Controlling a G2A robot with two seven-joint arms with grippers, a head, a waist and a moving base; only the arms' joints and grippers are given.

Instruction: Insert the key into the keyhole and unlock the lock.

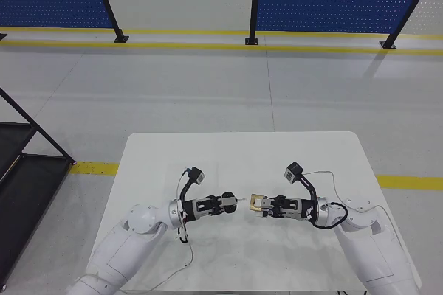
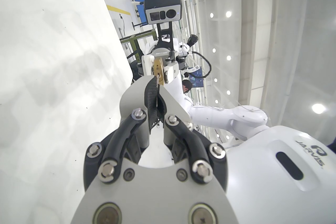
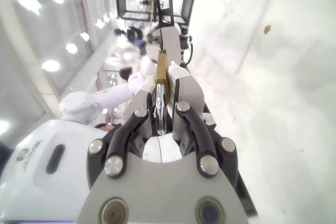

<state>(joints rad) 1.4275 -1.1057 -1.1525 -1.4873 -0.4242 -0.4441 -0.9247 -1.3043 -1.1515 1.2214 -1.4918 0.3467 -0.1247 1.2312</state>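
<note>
Both arms are held level above the white table (image 1: pixel 244 155), facing each other. My right gripper (image 1: pixel 271 205) is shut on a brass padlock (image 1: pixel 256 203), body pointing at the other arm. In the right wrist view the padlock (image 3: pixel 160 70) sits between the pads, its silver shackle (image 3: pixel 160 109) toward the wrist. My left gripper (image 1: pixel 231 202) is shut on a small silver key (image 1: pixel 241 200). In the left wrist view the key (image 2: pixel 158 82) pokes out of my left gripper (image 2: pixel 157 87) and its tip is still a little short of the padlock's end face (image 2: pixel 159 69). It is not in the keyhole yet.
The table's bare top surrounds both arms. A black shelf cart (image 1: pixel 15 184) stands on the floor to the left of the table. Blue barrier panels (image 1: pixel 184 11) line the far side of the room.
</note>
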